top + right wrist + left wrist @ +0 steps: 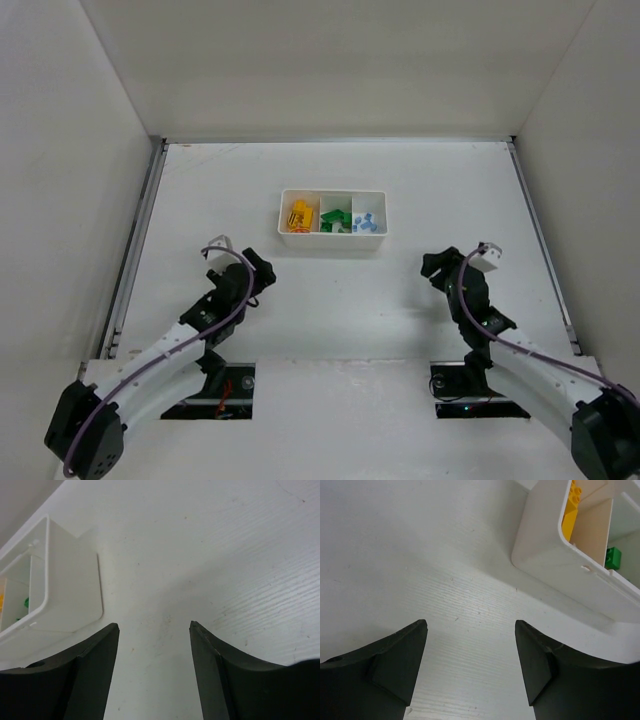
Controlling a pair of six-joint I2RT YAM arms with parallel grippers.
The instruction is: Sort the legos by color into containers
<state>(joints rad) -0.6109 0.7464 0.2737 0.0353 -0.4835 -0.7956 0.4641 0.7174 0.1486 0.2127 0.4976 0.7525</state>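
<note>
A white counter [330,300] fills the walled workspace. Two black-and-white arms reach forward from its near edge, the left arm [180,340] and the right arm [500,345], both drawn back and well apart from each other.

A small white tray [332,233] sits farther out, about midway between them. Its long axis runs left to right across the counter, and two thin dividers split it into three compartments.

The left claw [471,625] has its fingers spread apart and holds nothing. The tray lies ahead of it and to its right, with one corner filling the upper right of the left wrist view. The right claw [154,626] is likewise spread and empty, and the tray lies ahead of it and to its left. The left claw looks somewhat nearer to the tray.

The yellow legos [299,216] sit in the left compartment, the green legos [334,219] in the middle, and the light blue legos [366,222] in the right. No brick shows outside the tray, so the sorting looks done.

Both wrist views cut the tray off and show only slivers of yellow and green. The blue pieces are too tiny to count. Whether any yellow and green bricks are joined cannot be made out. The arms hide the counter beneath them.
</note>
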